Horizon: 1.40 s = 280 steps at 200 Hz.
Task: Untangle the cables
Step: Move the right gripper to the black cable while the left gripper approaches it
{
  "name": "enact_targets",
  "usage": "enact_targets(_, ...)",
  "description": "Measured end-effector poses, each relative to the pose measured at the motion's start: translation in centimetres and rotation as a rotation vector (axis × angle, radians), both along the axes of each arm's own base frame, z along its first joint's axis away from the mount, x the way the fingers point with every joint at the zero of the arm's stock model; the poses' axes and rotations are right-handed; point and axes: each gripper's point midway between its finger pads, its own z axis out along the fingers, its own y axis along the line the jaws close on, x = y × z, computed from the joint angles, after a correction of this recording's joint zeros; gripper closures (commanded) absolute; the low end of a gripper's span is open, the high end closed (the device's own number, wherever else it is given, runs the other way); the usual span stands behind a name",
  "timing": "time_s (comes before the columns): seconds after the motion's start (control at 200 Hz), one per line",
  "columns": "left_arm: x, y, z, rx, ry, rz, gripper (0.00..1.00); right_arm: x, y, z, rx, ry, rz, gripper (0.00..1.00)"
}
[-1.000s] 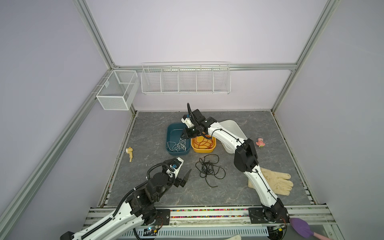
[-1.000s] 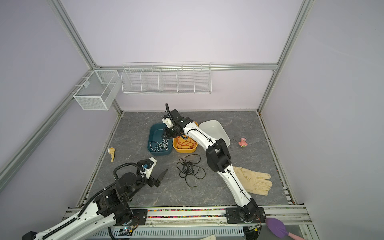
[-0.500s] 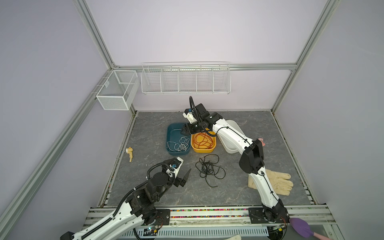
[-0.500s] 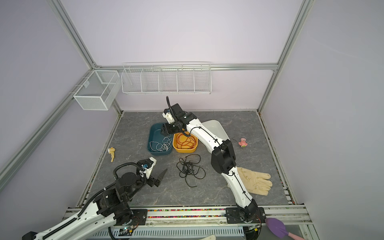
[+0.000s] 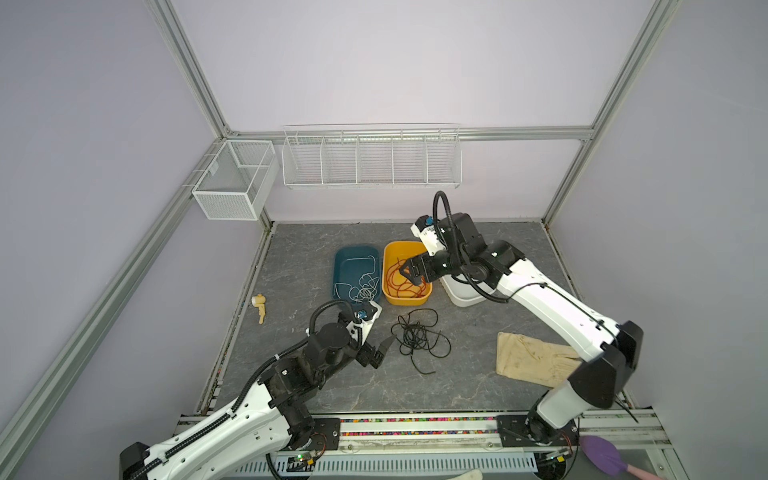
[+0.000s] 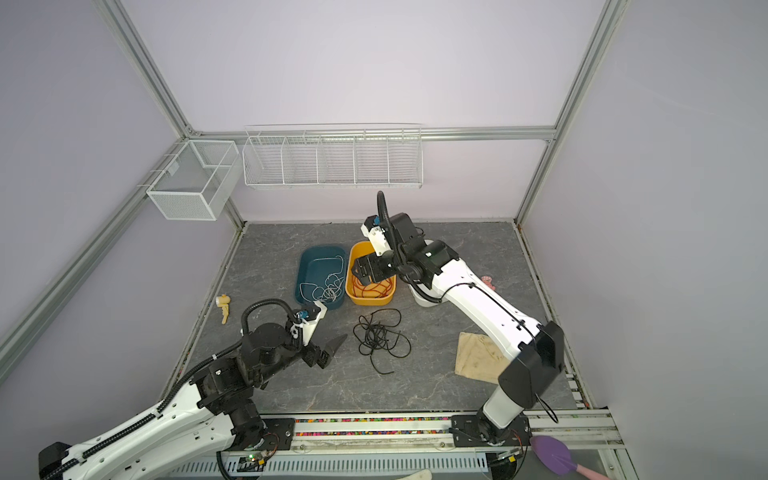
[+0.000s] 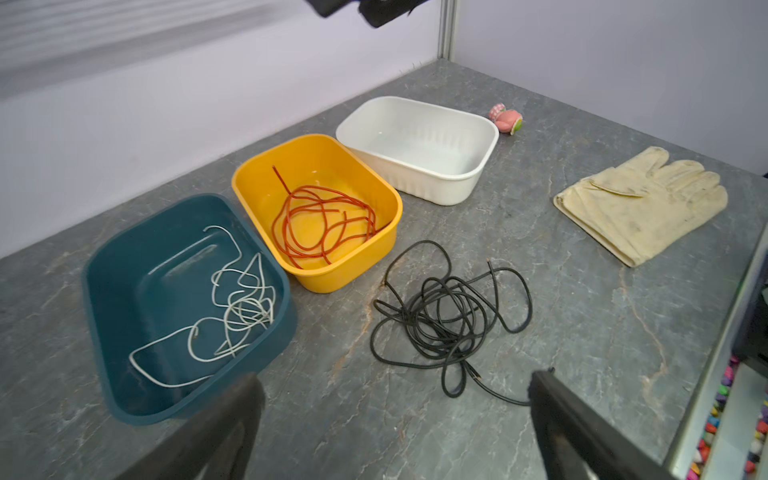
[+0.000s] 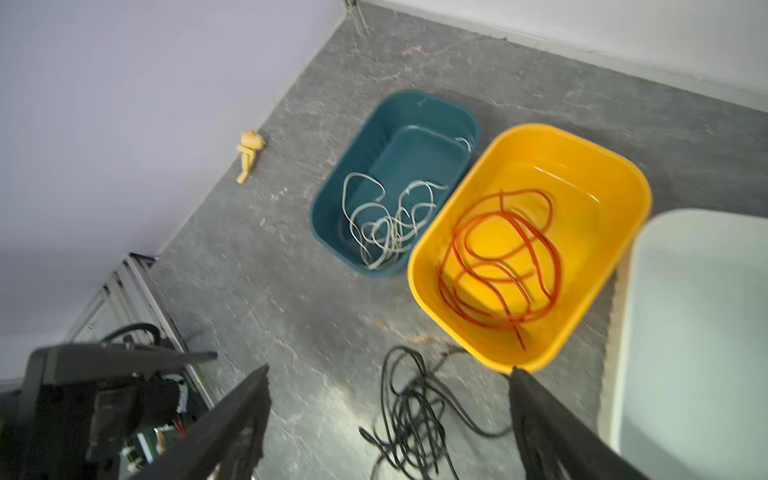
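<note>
The cables lie apart. A red-orange cable [image 5: 401, 282] is coiled in the yellow bin [image 5: 405, 300]. A white cable [image 5: 361, 289] lies in the teal bin [image 5: 345, 257] beside it. The black cable [image 5: 417, 340] sits in a loose heap on the grey table in front of the bins. My right gripper [image 5: 409, 272] hangs open above the yellow bin with nothing between its fingers. In the right wrist view that gripper [image 8: 390, 369] frames the black cable [image 8: 411, 411]. My left gripper [image 5: 380, 352] stands open just left of the black heap, apart from it.
An empty white bin [image 7: 415, 124] stands right of the yellow one, partly under my right arm. A cream glove [image 5: 528, 357] lies at the right front. A small yellow toy [image 5: 259, 305] lies by the left edge, and a pink toy [image 7: 505, 118] to the right of the white bin.
My right gripper has opened and drawn back to the right from the gap between the teal and yellow bins. The red-orange cable now lies loose in the yellow bin. The left arm has moved a little forward and to the right.
</note>
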Motion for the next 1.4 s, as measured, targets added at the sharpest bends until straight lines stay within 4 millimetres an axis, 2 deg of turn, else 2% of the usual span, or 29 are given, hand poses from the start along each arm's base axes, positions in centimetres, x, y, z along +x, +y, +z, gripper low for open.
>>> enact_targets(0.155, -0.9, -1.0, -0.9, -0.036, 0.110, -0.032, 0.01, -2.8, -4.4, -1.7, -0.041, -0.018, -0.056, 0.11)
enact_targets(0.285, -1.6, -1.8, -1.3, -0.114, 0.234, -0.025, 0.01, -4.8, -7.2, -3.7, -0.075, -0.023, -0.092, 0.11)
enact_targets(0.45, -2.1, -3.3, -3.6, -0.156, 0.430, 0.006, 0.01, -6.6, -9.0, -6.8, -0.095, 0.008, -0.117, 0.11)
enact_targets(0.73, -3.8, -5.8, -8.6, -0.109, 0.629, 0.053, 0.02, -7.4, -9.6, -9.9, -0.095, 0.057, -0.144, 0.12)
enact_targets(1.009, -3.1, -6.1, -11.8, -0.071, 0.674, 0.129, 0.14, -8.3, -10.2, -13.3, -0.101, 0.097, -0.155, 0.12)
enact_targets(1.189, -2.7, -5.8, -14.6, 0.042, 0.662, 0.147, 0.24, -8.3, -10.2, -14.3, -0.097, 0.096, -0.157, 0.12)
enact_targets(1.269, -2.4, -5.9, -15.2, 0.102, 0.646, 0.140, 0.31, -8.3, -10.2, -14.5, -0.093, 0.092, -0.157, 0.12)
enact_targets(1.399, -1.3, -6.8, -14.7, 0.157, 0.583, 0.111, 0.35, -8.2, -10.0, -14.7, -0.085, 0.086, -0.154, 0.11)
